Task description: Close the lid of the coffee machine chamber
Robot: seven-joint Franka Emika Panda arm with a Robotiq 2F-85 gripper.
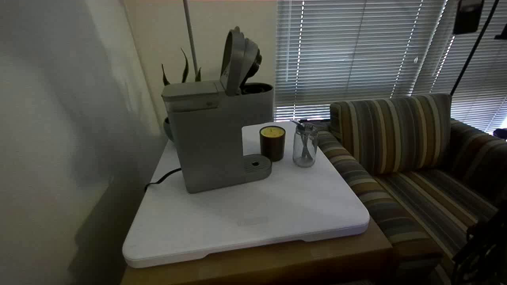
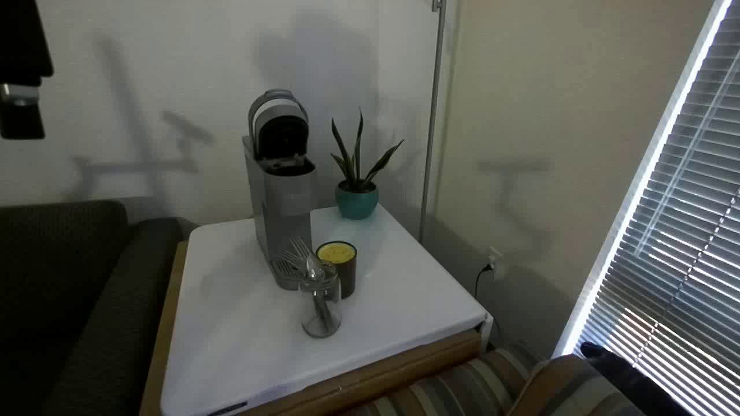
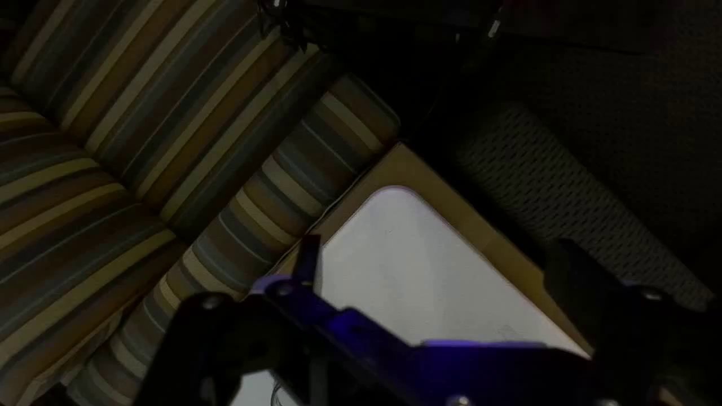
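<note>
The grey coffee machine [image 1: 212, 146] stands upright on a white tabletop and also shows in an exterior view [image 2: 289, 199]. Its lid [image 1: 234, 59] is raised steeply on its hinge. The lid's dark underside [image 2: 283, 137] faces the front, and the chamber opening [image 2: 293, 169] below is uncovered. In the wrist view my gripper [image 3: 436, 259] is open, its two dark fingers wide apart with nothing between them. It is above the tabletop's corner, away from the machine. The lid and machine body are not seen in the wrist view.
A dark cup candle [image 1: 272, 147] and a glass jar with cutlery [image 1: 304, 152] stand by the machine's drip tray. A potted plant [image 2: 356, 202] is behind. A black cord [image 1: 162, 179] leaves the machine's back. A striped sofa [image 1: 392, 138] adjoins the white tabletop [image 1: 277, 209].
</note>
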